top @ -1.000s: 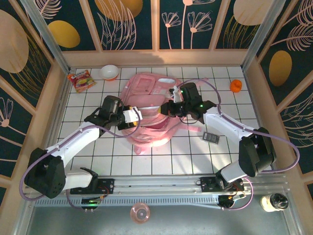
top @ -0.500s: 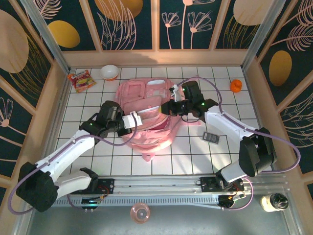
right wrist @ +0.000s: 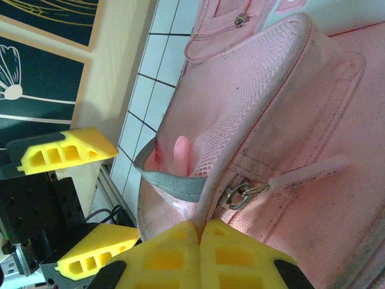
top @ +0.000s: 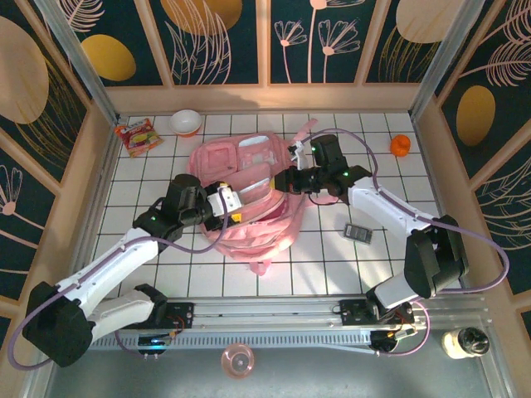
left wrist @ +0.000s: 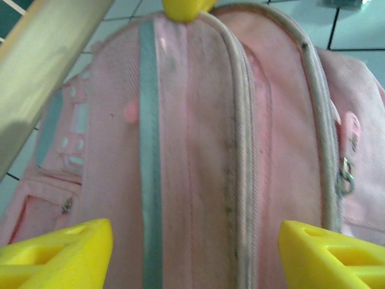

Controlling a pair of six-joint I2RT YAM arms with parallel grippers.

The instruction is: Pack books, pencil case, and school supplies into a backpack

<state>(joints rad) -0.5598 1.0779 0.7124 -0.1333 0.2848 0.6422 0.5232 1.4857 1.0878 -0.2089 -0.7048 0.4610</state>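
The pink backpack (top: 265, 228) lies at the middle of the white tiled table (top: 315, 265) in the top view. The left claw (top: 230, 204) hangs over the bag's left part with its yellow fingers (left wrist: 60, 256) spread wide above the fabric. At the bag's right side the right claw (right wrist: 198, 241) is pressed together, pinching the backpack's rim beside a metal zip pull (right wrist: 239, 194). The dark grey calculator (top: 358, 233) lies lower right of the bag, apart from it

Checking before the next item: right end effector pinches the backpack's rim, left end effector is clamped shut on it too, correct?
Not the left. The right end effector pinches the backpack rim, but the left end effector is open: the left wrist view shows its fingers spread wide over the fabric.
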